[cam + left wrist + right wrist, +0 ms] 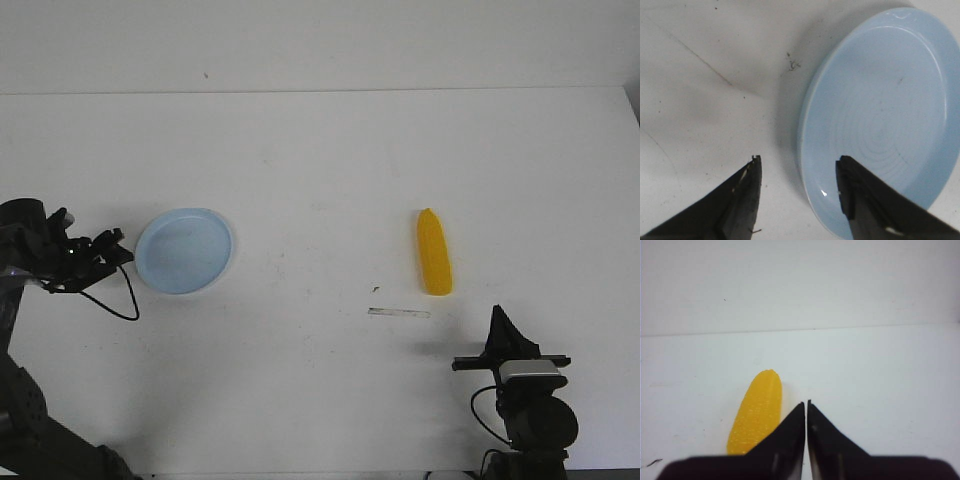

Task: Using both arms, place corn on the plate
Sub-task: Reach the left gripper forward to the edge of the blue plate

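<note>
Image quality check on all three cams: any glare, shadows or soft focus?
Front view: even, bright lighting, white table near washed out, only faint shadows by the corn and plate. Left wrist view: sharp enough to show rings in the plate, a small glint on its rim, a soft shadow beside it. Right wrist view: soft overall, the corn slightly blurred, right gripper fingertips dark, detail lost.

Front overhead; wrists close on plate [880, 120], corn [756, 412].

The plate [880, 125] ran off the edge in the left wrist view, so part of its rim was lost. The right gripper [806, 412] covered the corn's [756, 412] near end. Couldn't make out that small dark speck [376, 289] on the table [320, 160].
</note>
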### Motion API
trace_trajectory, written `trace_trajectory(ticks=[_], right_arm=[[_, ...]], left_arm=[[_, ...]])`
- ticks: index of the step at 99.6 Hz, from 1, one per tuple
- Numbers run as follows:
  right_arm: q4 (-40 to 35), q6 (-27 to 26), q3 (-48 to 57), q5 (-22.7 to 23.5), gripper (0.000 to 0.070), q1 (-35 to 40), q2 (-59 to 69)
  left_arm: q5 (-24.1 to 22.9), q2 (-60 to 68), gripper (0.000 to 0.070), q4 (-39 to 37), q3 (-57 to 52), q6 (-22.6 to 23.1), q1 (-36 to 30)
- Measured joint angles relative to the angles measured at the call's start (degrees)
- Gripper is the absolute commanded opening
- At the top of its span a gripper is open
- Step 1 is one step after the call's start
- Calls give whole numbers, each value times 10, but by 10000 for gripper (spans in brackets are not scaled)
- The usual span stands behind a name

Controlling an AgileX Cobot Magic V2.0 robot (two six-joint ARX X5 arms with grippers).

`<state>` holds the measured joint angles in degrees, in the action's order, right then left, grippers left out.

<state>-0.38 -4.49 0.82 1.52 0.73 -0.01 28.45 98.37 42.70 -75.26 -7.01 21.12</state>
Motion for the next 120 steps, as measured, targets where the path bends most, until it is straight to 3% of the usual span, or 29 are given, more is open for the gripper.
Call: trace_trajectory(ticks=[75,92,103,107,120], right_arm=[[0,0,0,0,9,0,0],[0,0,0,0,9,0,0],[0,0,0,0,9,0,0],[0,0,0,0,9,0,0],[0,0,0,0,9,0,0]], left_arm=[[19,64,274,-42,-4,0,-52],[19,68,90,-43,-5,0,-60],[19,72,54,-43,-5,0,-63],[19,73,0,-42,-5,0,-63],[18,74,1,-42,-5,0,-63]])
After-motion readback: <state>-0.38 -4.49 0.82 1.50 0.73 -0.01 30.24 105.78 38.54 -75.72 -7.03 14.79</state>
